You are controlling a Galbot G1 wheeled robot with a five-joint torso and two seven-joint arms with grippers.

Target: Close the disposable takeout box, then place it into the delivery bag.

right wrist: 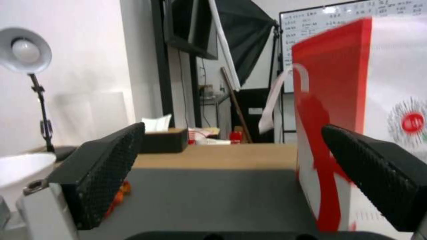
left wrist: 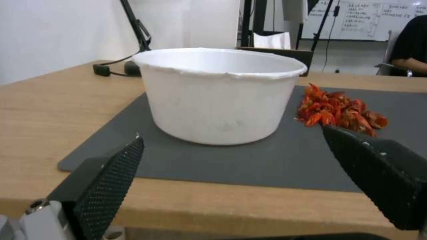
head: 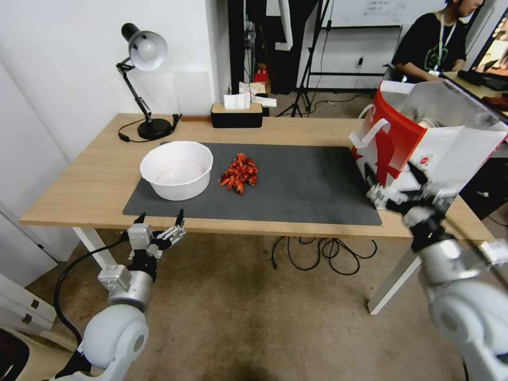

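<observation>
The delivery bag (head: 394, 138), red and white with white loop handles and a silver lining, stands open at the right end of the table; the right wrist view shows its red side (right wrist: 338, 100) close up. The disposable takeout box is out of view. My right gripper (head: 394, 177) is open just in front of the bag's near lower corner, holding nothing; the bag is partly behind its right finger in the right wrist view (right wrist: 233, 126). My left gripper (head: 159, 218) is open and holds nothing at the table's front edge, facing the white bowl (left wrist: 231, 133).
A round white bowl (head: 177, 169) (left wrist: 222, 96) and a pile of red pieces (head: 239, 173) (left wrist: 340, 111) lie on the dark mat (head: 307, 185). A desk lamp (head: 144, 53) and a tissue box (head: 236, 114) stand along the back edge. Cables trail under the table.
</observation>
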